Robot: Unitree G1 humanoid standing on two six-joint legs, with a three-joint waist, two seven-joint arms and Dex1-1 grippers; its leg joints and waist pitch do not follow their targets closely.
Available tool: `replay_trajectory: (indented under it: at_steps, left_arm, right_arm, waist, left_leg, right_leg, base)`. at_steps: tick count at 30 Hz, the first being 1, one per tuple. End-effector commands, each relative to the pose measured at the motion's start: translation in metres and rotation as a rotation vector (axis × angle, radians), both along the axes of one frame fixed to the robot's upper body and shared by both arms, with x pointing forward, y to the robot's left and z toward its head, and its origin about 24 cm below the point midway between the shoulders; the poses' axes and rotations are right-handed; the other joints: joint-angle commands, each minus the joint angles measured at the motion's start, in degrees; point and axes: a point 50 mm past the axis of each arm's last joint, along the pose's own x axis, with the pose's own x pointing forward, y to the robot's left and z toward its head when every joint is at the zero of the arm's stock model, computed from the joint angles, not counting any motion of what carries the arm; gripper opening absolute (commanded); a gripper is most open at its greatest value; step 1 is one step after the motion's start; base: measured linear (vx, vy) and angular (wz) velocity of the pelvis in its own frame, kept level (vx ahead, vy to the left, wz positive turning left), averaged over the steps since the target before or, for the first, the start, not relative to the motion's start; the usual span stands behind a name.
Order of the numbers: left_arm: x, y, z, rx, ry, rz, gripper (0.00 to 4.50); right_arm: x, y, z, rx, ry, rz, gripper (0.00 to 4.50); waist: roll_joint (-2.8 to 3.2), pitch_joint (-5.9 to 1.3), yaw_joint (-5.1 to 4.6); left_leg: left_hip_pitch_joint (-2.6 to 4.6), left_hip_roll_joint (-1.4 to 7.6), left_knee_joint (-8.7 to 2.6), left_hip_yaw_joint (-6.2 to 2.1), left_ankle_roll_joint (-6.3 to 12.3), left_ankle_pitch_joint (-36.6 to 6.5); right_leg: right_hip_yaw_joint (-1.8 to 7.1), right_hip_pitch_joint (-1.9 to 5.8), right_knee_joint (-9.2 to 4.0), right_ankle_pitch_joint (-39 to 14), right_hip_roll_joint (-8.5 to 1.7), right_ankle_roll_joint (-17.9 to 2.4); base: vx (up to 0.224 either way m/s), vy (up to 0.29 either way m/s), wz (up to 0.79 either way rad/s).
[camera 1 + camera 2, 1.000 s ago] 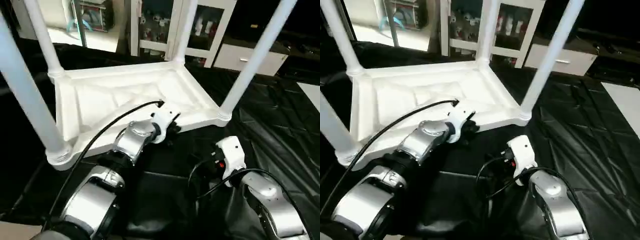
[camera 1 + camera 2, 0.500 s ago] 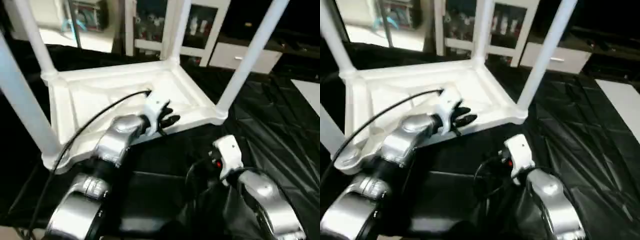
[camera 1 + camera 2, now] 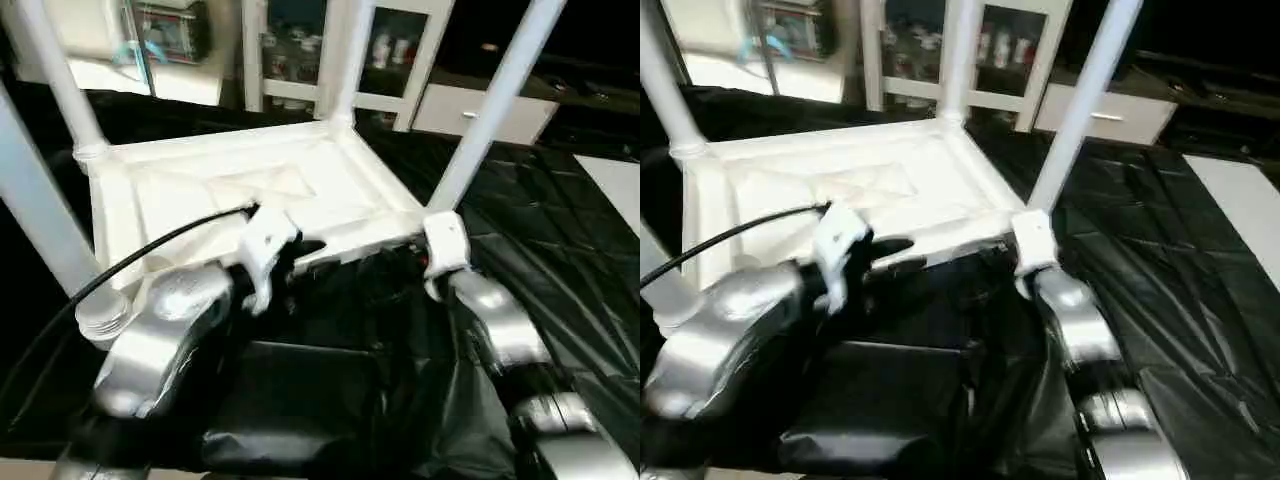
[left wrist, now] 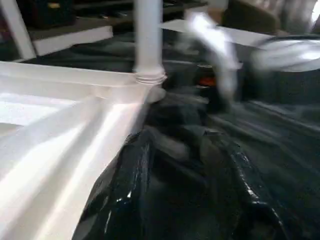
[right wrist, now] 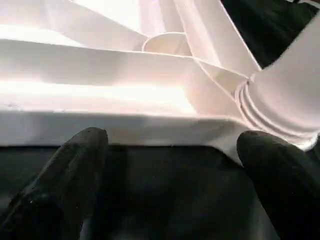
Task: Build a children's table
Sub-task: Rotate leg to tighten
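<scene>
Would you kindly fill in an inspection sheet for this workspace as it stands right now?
Surface: black sheet, wrinkled, under the work.
Job's things: table top lies underside up; legs stand in its corner sockets.
Clutter: nothing seen.
Grippers: left gripper at the top's near edge, holding nothing visible; right gripper open, fingers spread before the near rim beside a corner leg.
Cables: black cable runs along the left arm.
Surroundings: white cabinet behind.

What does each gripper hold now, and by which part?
Nothing. The open right gripper faces the white plastic table top's near edge by a corner leg; the left gripper holds nothing.
</scene>
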Motion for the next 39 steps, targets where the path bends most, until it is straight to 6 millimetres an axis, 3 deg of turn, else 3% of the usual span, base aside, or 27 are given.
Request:
replay_trajectory:
  at_steps: [1,2,4,5,8,10,11,12,15,16,17,18,19,21,23,25,28,29,30,31,32,33,35,37,39]
  left_arm:
    - [-0.011,-0.005,0.006,-0.013,0.008,-0.042,1.84]
    - [-0.020,-0.005,0.008,-0.018,0.022,-0.040,1.84]
    - [-0.027,-0.004,0.009,-0.023,0.031,-0.029,1.84]
    - [-0.032,-0.003,0.010,-0.031,0.044,-0.019,1.84]
    - [-0.037,-0.001,0.011,-0.027,0.054,-0.001,1.84]
    - [-0.039,0.001,0.010,-0.017,0.061,0.021,1.84]
    - [-0.039,0.002,0.010,-0.015,0.061,0.024,1.84]
    - [-0.039,0.002,0.010,-0.012,0.061,0.033,1.84]
    - [-0.036,0.004,0.010,-0.022,0.051,0.092,1.84]
    - [-0.034,0.004,0.010,-0.027,0.045,0.111,1.84]
    - [-0.033,0.003,0.010,-0.029,0.041,0.123,1.84]
    - [-0.032,0.003,0.009,-0.029,0.039,0.128,1.84]
    - [-0.032,0.003,0.008,-0.028,0.039,0.132,1.84]
    - [-0.032,0.002,0.007,-0.050,0.034,0.141,1.84]
    - [-0.032,0.002,0.005,-0.082,0.033,0.150,1.84]
    - [-0.032,0.005,0.004,-0.121,0.006,0.177,1.84]
    - [-0.034,0.013,0.002,-0.169,-0.039,0.236,1.84]
    - [-0.036,0.015,0.001,-0.175,-0.042,0.242,1.84]
    - [-0.039,0.017,0.000,-0.196,-0.039,0.238,1.84]
    - [-0.042,0.018,0.000,-0.209,-0.036,0.235,1.84]
    - [-0.044,0.021,-0.002,-0.225,-0.032,0.246,1.84]
    - [-0.044,0.024,-0.003,-0.236,-0.030,0.255,1.84]
    - [-0.038,0.031,-0.008,-0.193,-0.049,0.313,1.84]
    - [-0.029,0.034,-0.009,-0.177,-0.079,0.363,1.84]
    - [-0.025,0.034,-0.009,-0.208,-0.081,0.377,1.84]
  right_arm:
    - [0.004,-0.005,-0.003,-0.003,0.010,-0.047,4.50]
    - [0.010,-0.003,-0.001,0.011,0.007,-0.071,4.50]
    - [0.014,0.000,0.002,0.032,0.007,-0.095,4.50]
    - [0.018,0.004,0.007,0.061,-0.016,-0.100,4.50]
    - [0.026,0.013,0.016,0.119,-0.045,-0.120,4.50]
    - [0.032,0.020,0.025,0.173,-0.075,-0.141,4.50]
    - [0.033,0.021,0.027,0.183,-0.080,-0.141,4.50]
    - [0.034,0.025,0.030,0.203,-0.094,-0.128,4.50]
    - [0.039,0.031,0.042,0.291,-0.157,-0.145,4.50]
    - [0.040,0.029,0.045,0.287,-0.178,-0.157,4.50]
    - [0.041,0.027,0.047,0.287,-0.195,-0.154,4.50]
    - [0.041,0.027,0.049,0.290,-0.210,-0.134,4.50]
    - [0.041,0.027,0.050,0.295,-0.220,-0.120,4.50]
    - [0.040,0.026,0.054,0.310,-0.267,-0.026,4.50]
    - [0.037,0.023,0.058,0.318,-0.310,0.037,4.50]
    - [0.032,0.018,0.060,0.346,-0.353,0.100,4.50]
    - [0.015,0.009,0.063,0.354,-0.408,0.201,4.50]
    - [0.010,0.007,0.062,0.367,-0.403,0.215,4.50]
    - [0.000,0.005,0.060,0.377,-0.396,0.248,4.50]
    - [-0.008,0.005,0.059,0.386,-0.390,0.276,4.50]
    - [-0.018,0.005,0.057,0.390,-0.374,0.313,4.50]
    - [-0.025,0.005,0.055,0.391,-0.364,0.339,4.50]
    - [-0.039,0.005,0.051,0.374,-0.343,0.370,4.50]
    - [-0.047,0.004,0.049,0.379,-0.331,0.357,4.50]
    - [-0.054,0.004,0.050,0.398,-0.314,0.338,4.50]
  waist:
    - [0.30,-3.62,0.15]
    - [0.41,-3.03,0.22]
    - [0.44,-2.69,0.15]
    - [0.89,-2.06,0.22]
    - [0.89,-1.68,0.06]
    - [1.23,-1.47,0.07]
    - [1.07,-1.63,0.05]
    - [1.83,-1.63,0.36]
    - [1.26,-2.02,0.26]
    - [0.63,-2.54,0.18]
    - [1.26,-2.42,0.50]
    - [0.45,-3.08,0.36]
    - [1.00,-2.98,0.74]
    - [0.68,-3.37,0.60]
    - [0.56,-3.34,1.12]
    - [0.79,-3.28,1.27]
    - [0.74,-3.02,1.76]
    - [1.45,-3.04,1.66]
    - [1.53,-2.94,1.64]
    - [0.94,-2.77,1.51]
    - [1.41,-2.77,1.58]
    - [1.18,-2.76,1.39]
    - [1.01,-2.62,1.11]
    - [1.15,-2.21,0.94]
    - [1.21,-2.30,1.07]
  left_leg:
    - [0.95,2.26,-4.22,-0.84,-1.40,-9.0]
    - [0.86,2.26,-4.39,-0.80,-1.36,-9.9]
    - [0.81,2.27,-4.61,-0.95,-1.89,-12.5]
    - [0.73,2.26,-4.88,-1.13,-2.52,-14.7]
    - [0.85,2.18,-5.02,-1.45,-3.22,-19.4]
    - [0.42,2.11,-5.04,-1.60,-3.07,-19.0]
    - [0.29,2.07,-4.85,-1.52,-2.56,-17.0]
    - [0.23,2.05,-4.74,-1.42,-2.02,-14.7]
    - [0.02,2.09,-4.44,-1.23,-1.14,-12.0]
    - [0.16,2.17,-4.09,-1.00,-0.27,-9.9]
    - [0.28,2.11,-3.93,-0.87,0.54,-7.7]
    - [0.32,2.14,-3.65,-0.65,1.02,-6.4]
    - [0.33,2.05,-3.54,-0.62,1.81,-4.6]
    - [0.45,2.08,-3.30,-0.35,2.54,-3.6]
    - [0.40,2.27,-3.22,-0.39,2.58,-4.2]
    - [0.53,2.28,-3.27,-0.40,2.21,-5.5]
    - [0.77,2.48,-3.58,-0.68,1.48,-8.3]
    - [0.85,2.48,-3.88,-0.88,0.38,-10.2]
    - [0.89,2.36,-4.01,-0.90,0.08,-11.3]
    - [0.68,2.54,-4.27,-1.02,-0.78,-13.8]
    - [0.80,2.44,-4.42,-1.21,-1.35,-15.2]
    - [0.65,2.52,-4.51,-1.31,-1.52,-16.0]
    - [0.77,2.45,-4.69,-1.51,-2.14,-20.2]
    - [0.79,2.29,-4.86,-1.70,-2.30,-22.2]
    - [1.20,2.26,-4.83,-1.89,-2.72,-23.2]
  right_leg:
    - [2.35,2.34,-2.34,-6.9,-2.87,-11.6]
    - [2.40,2.03,-2.62,-7.9,-2.77,-11.3]
    - [2.38,1.96,-2.99,-10.9,-2.74,-10.6]
    - [2.40,1.63,-3.16,-13.1,-2.82,-10.0]
    - [2.35,1.36,-3.69,-18.2,-2.81,-8.6]
    - [2.39,1.49,-3.51,-17.4,-2.95,-8.8]
    - [2.46,1.58,-3.23,-15.2,-2.95,-9.3]
    - [2.45,1.58,-2.86,-11.9,-2.86,-10.0]
    - [2.33,1.99,-2.34,-8.3,-2.76,-11.4]
    - [2.35,2.13,-1.98,-6.0,-2.73,-12.2]
    - [2.34,1.89,-1.72,-3.8,-2.69,-13.1]
    - [2.30,2.19,-1.53,-2.6,-2.57,-13.5]
    - [2.29,2.05,-1.24,-0.3,-2.53,-13.9]
    - [2.27,2.07,-1.09,1.3,-2.19,-14.1]
    - [2.32,2.13,-1.14,0.5,-2.36,-13.5]
    - [2.35,2.00,-1.29,-1.3,-2.35,-13.2]
    - [2.49,2.11,-2.12,-3.9,-2.24,-10.3]
    - [2.39,2.01,-2.18,-6.4,-2.19,-9.9]
    - [2.39,2.09,-2.57,-7.6,-1.99,-9.4]
    - [2.50,2.01,-2.89,-10.6,-2.17,-8.2]
    - [2.55,2.09,-3.30,-12.4,-2.11,-7.1]
    - [2.56,2.04,-3.26,-13.2,-2.18,-7.1]
    - [2.52,1.71,-4.06,-19.7,-2.35,-6.1]
    - [2.57,1.35,-4.84,-24.3,-2.33,-4.4]
    - [2.48,1.03,-5.27,-27.4,-2.49,-3.1]
  base:
    - [0.000,0.000,0.00]
    - [0.000,0.000,0.00]
    - [0.000,0.000,0.00]
    - [0.000,0.000,0.00]
    - [0.000,0.000,0.00]
    - [0.000,0.000,0.00]
    - [0.000,0.000,0.00]
    - [0.000,0.000,0.00]
    - [0.000,0.000,0.00]
    - [0.000,0.000,0.00]
    - [0.000,0.000,0.00]
    - [0.000,0.000,0.00]
    - [0.000,0.000,0.00]
    - [0.000,0.000,0.00]
    - [0.000,0.000,0.00]
    - [0.000,0.000,0.00]
    - [0.000,0.000,0.00]
    - [0.000,0.000,0.00]
    - [0.000,0.000,0.00]
    - [0.000,0.000,0.00]
    - [0.000,0.000,0.00]
    - [0.000,0.000,0.00]
    - [0.000,0.000,0.00]
    - [0.000,0.000,0.00]
    - [0.000,0.000,0.00]
